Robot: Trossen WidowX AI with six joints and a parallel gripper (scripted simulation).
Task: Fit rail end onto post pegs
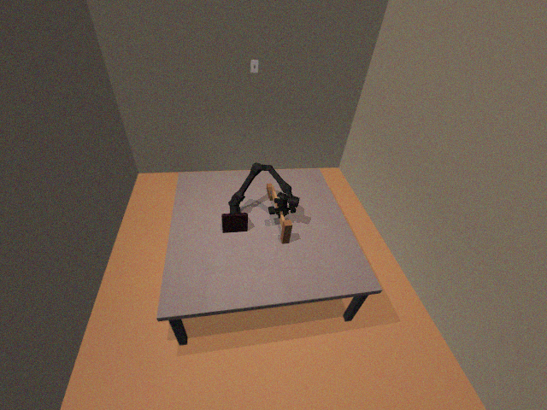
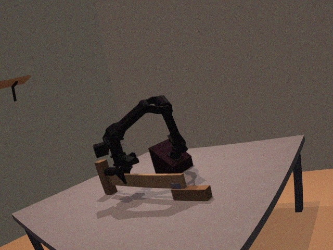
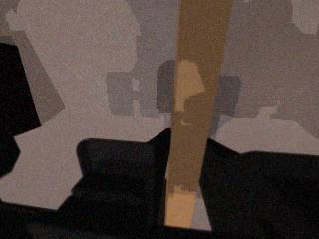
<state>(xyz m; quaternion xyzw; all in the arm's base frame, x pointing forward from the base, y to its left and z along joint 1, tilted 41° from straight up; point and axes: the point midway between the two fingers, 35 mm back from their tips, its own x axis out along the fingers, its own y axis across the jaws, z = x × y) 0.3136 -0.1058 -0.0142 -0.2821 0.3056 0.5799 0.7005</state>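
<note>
The bed rail [image 2: 155, 180] [image 3: 196, 100] runs roughly level above the table between the post [image 2: 105, 177] [image 1: 285, 232] and the footboard block [image 2: 192, 194] [image 1: 269, 191]. Its far end is at the small grey-blue bracket [image 2: 176, 186] on the block. Its other end meets or nearly meets the upright post in the exterior view; a small gap cannot be ruled out. The pegs and holes are hidden, so their depth cannot be told. My gripper [image 2: 122, 178] [image 1: 281, 213] [image 3: 179, 133] is shut on the rail close to the post, one finger on each side.
The arm's dark base box [image 1: 234, 222] [image 2: 171, 158] stands on the table [image 1: 265, 273] [image 2: 242, 166], beside the rail. The arm arches from it over to the rail. A wall shelf [image 2: 16, 81] is at the far left of the exterior view, away from the table.
</note>
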